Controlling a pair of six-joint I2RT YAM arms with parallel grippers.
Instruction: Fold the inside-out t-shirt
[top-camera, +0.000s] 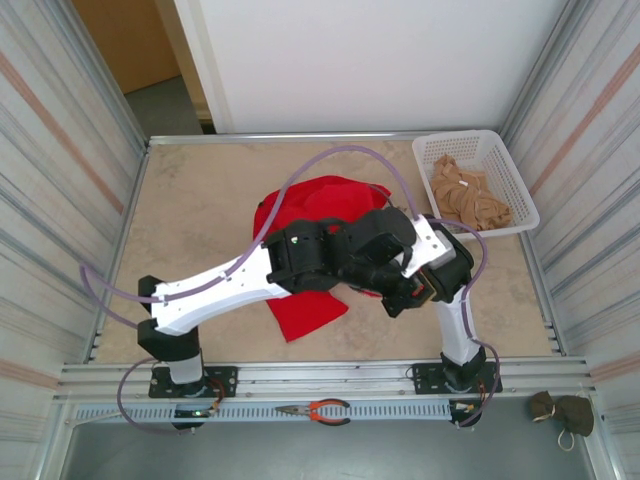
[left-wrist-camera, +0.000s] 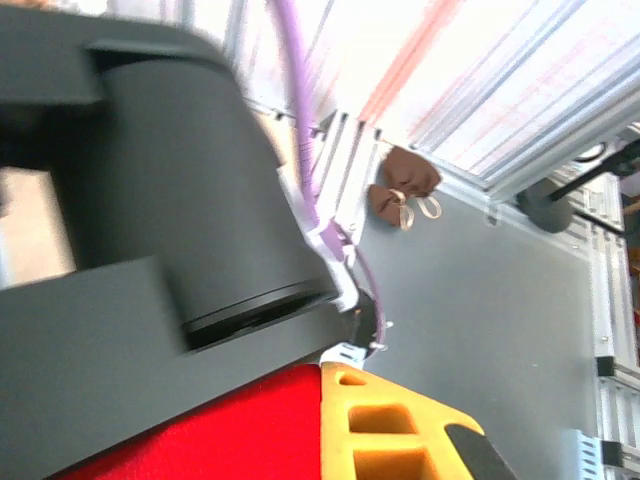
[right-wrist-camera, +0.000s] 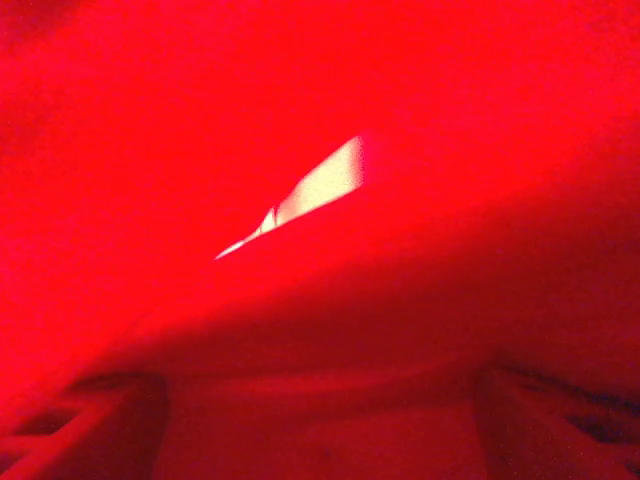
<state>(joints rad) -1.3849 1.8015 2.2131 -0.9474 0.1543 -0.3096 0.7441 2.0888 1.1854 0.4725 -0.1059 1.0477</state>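
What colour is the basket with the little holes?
White. The basket shows best in the top external view.

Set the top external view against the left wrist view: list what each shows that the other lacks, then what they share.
Top external adds the table, the white basket holding tan cloth, and orange-handled pliers on the near rail. Left wrist adds a close look at the left gripper, its yellow finger lying against red cloth. Shared: the red t-shirt, a purple cable and a brown lump on the grey ledge.
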